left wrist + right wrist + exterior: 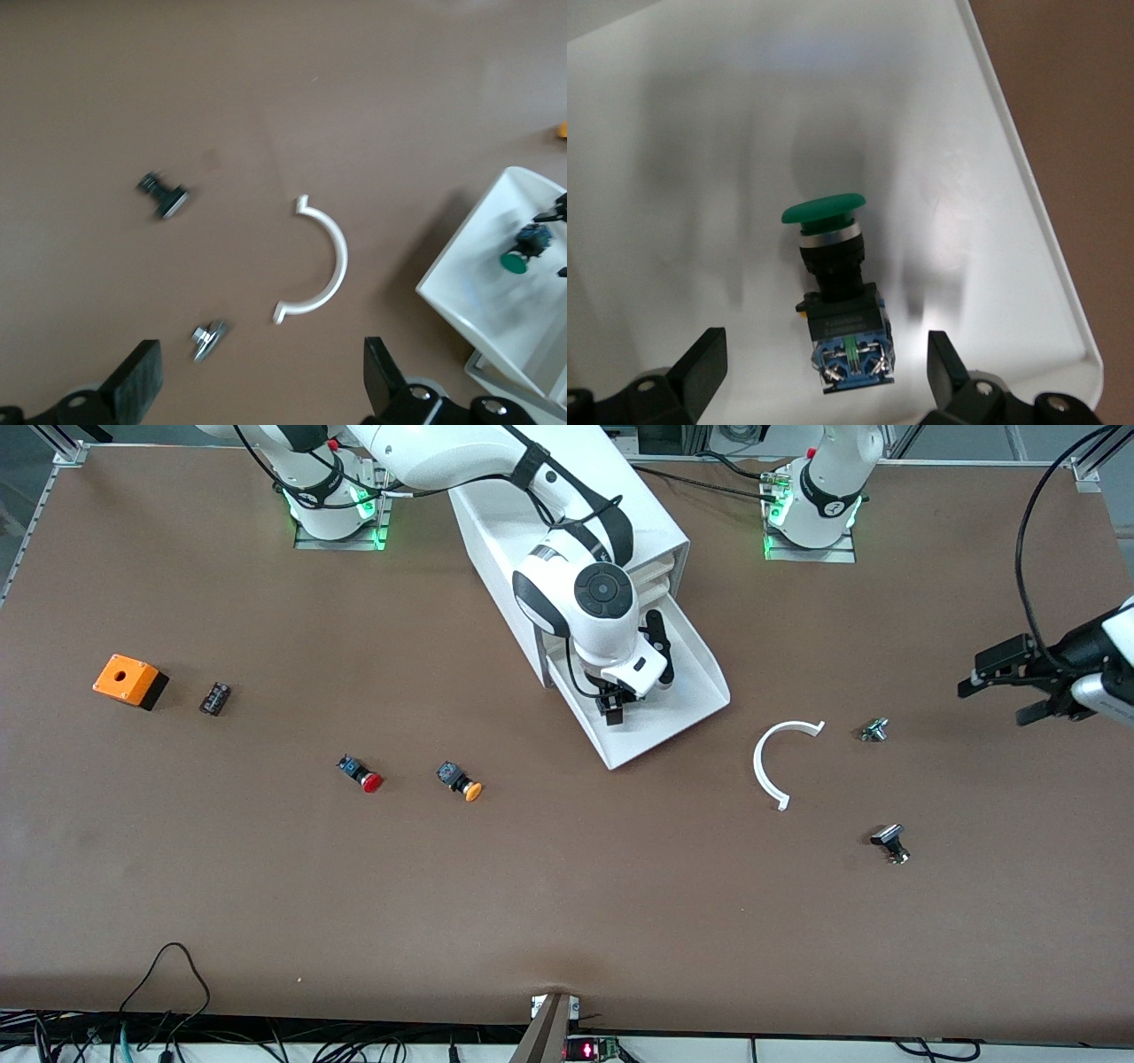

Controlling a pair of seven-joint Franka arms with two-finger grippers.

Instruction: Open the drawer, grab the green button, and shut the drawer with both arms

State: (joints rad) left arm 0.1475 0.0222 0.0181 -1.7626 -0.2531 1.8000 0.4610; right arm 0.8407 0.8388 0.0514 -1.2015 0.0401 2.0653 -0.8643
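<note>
The drawer (695,669) is pulled out of the bottom of the white cabinet (492,540). The button (833,288), green-capped with a black and blue body, lies on its side on the drawer (700,133) floor. My right gripper (824,359) hangs open just above it, with the button's blue end between the fingers and untouched. From the front, the right gripper (617,707) hides the button. My left gripper (992,695) is open and empty over the table at the left arm's end. Its wrist view shows the left gripper (261,376), the drawer (478,301) and the button (524,251).
A white curved piece (773,760) and two small metal parts (875,729) (890,841) lie between the drawer and the left gripper. A red-capped button (361,774), an orange-capped button (461,780), a small black part (215,698) and an orange box (130,680) lie toward the right arm's end.
</note>
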